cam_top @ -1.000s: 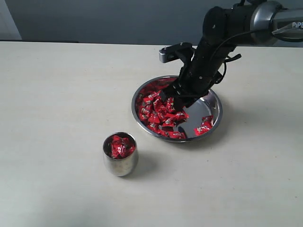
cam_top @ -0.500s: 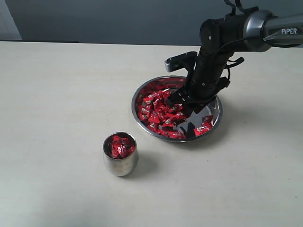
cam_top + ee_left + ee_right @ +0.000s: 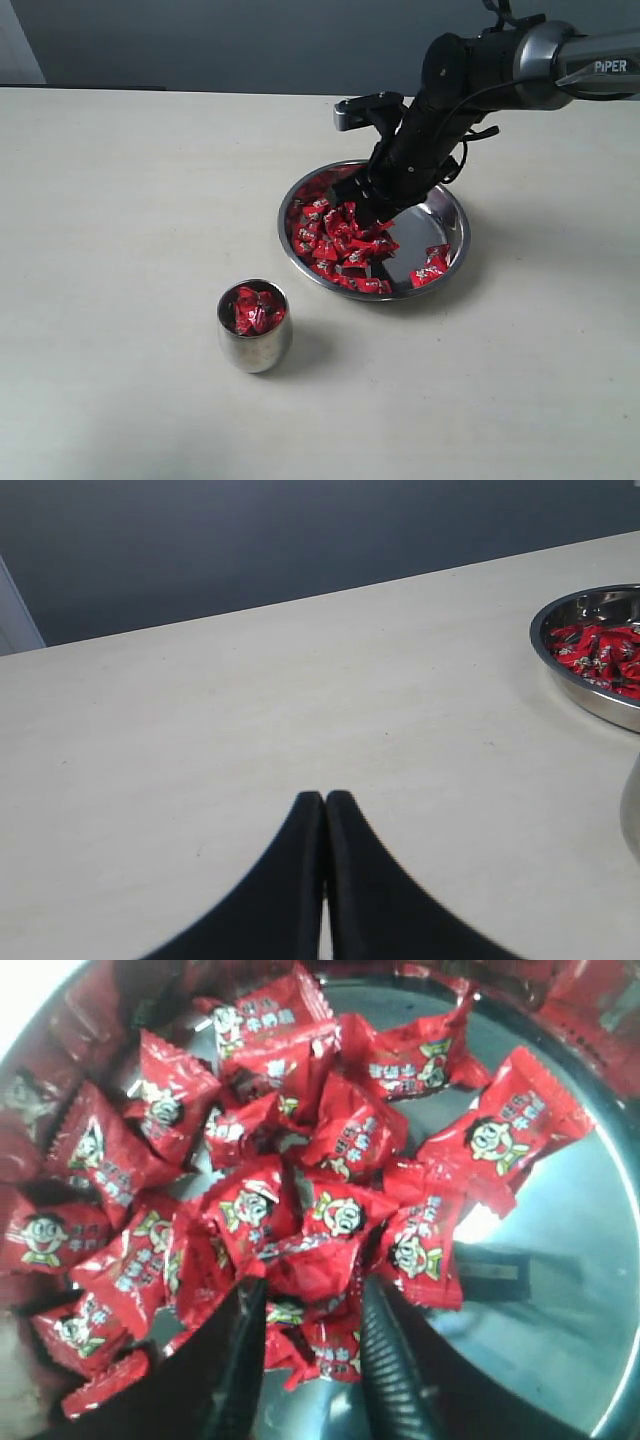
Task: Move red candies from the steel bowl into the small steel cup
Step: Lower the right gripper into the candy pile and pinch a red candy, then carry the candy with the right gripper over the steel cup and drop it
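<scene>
Your right gripper (image 3: 312, 1290) is sitting down in the red candies (image 3: 335, 235) heaped in the steel bowl (image 3: 432, 222), fingers partly apart with candies between them; whether they are pinching any, you cannot tell. Your left gripper (image 3: 324, 800) is hanging closed and empty over the pale matte table (image 3: 120, 200). The small steel cup (image 3: 255, 345), candies inside, is standing near the bowl, with a dark grey wall (image 3: 200, 40) running behind
</scene>
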